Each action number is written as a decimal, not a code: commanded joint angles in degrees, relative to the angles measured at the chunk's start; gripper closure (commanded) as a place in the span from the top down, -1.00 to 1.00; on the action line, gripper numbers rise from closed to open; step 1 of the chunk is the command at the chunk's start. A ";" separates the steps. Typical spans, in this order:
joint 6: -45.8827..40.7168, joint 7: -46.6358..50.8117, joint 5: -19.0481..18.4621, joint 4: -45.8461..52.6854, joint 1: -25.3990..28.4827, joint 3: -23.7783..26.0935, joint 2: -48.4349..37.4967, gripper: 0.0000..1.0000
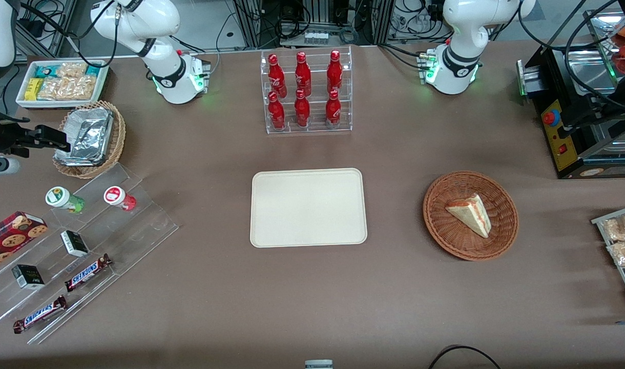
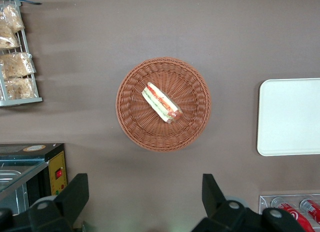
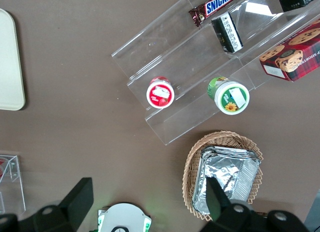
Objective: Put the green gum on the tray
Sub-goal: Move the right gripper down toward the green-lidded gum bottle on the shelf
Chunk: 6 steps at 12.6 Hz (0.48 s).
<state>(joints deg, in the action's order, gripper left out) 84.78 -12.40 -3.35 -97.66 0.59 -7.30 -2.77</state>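
Claw hangs high over the counter nr the foil basket, fingers wide apart, holding nothing. Green gum stands upright on the clear stand beside the red bottle, well apart from the tray mid-counter. Looks light, rigid, smooth plastic, prob slippery, so pinch the body just below the white lid.

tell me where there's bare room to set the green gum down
The whole tray is bare, with open table between it and the sandwich basket. It is crowded on the acrylic stand, where the green gum sits beside the red bottle. The gripper hangs open above that end.
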 commanded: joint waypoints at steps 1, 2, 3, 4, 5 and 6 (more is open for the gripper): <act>-0.06 1.06 -0.70 0.89 0.30 -0.08 0.31 1.00; 0.03 1.06 -0.69 0.89 0.29 -0.09 0.40 1.00; 0.82 1.06 -0.69 0.54 0.29 -0.09 0.31 1.00; 1.96 1.06 -0.52 0.02 -0.05 -0.17 0.40 1.00; 3.10 0.80 -0.51 -1.20 -0.23 -0.35 0.40 1.00; 5.03 0.19 -0.51 -2.61 -0.67 -0.52 0.31 1.00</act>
<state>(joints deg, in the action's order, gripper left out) 86.88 -12.24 -3.36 -98.19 0.42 -7.47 -2.49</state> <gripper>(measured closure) 0.000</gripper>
